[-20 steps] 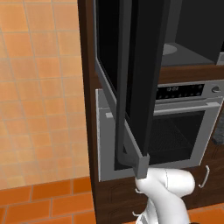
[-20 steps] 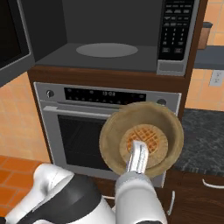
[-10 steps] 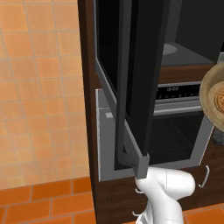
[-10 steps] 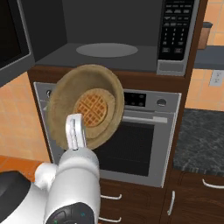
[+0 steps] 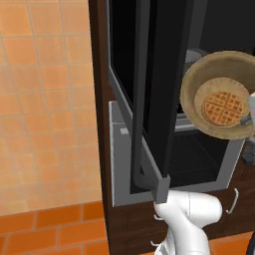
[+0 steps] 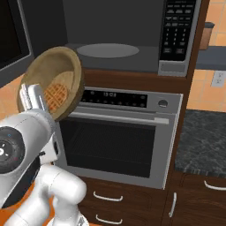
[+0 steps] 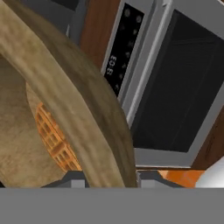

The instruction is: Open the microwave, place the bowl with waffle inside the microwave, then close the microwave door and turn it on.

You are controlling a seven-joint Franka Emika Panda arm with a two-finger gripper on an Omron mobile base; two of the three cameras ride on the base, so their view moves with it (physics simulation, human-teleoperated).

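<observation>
1. The bowl is held up in the air, tipped steeply on its side so its hollow faces the base cameras, in front of the silver oven and below the level of the microwave cavity.
2. The waffle lies inside the bowl against its bottom.
3. The end effector grips the bowl by its thick rim; in the hand view the rim runs between the two finger tips.
4. The microwave door stands swung open to the left, showing the dark cavity and its round turntable plate.
5. The microwave's keypad sits to the right of the cavity.
6. A dark stone countertop lies to the right of the oven.
</observation>
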